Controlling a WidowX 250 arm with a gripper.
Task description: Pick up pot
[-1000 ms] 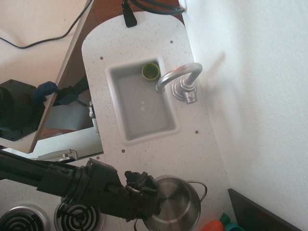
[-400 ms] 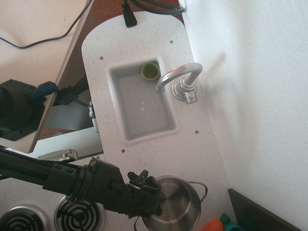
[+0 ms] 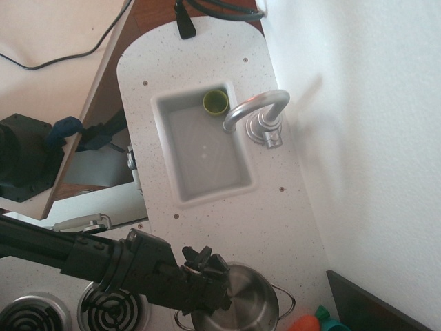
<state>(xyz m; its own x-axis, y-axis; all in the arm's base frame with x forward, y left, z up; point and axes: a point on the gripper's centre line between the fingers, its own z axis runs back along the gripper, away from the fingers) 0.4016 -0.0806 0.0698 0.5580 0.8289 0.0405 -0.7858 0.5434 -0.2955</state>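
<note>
Gripper (image 3: 219, 293) sits at the pot's left rim, bottom edge of the counter; looks clamped on the rim, but the fingertips are buried in the black wrist hardware, so I can't tell for certain. Pot (image 3: 244, 303) has shifted from a moment ago: it's moved left and toward the bottom edge, the right loop handle now sits lower, and the left handle now shows more by the burner (image 3: 110, 310). Pot moving with the arm suggests the grip is carrying it. Judgement: lift just starting. Green cup (image 3: 216, 102) unmoved in the sink's (image 3: 207, 186) top corner, faucet (image 3: 256, 114) beside it.
</note>
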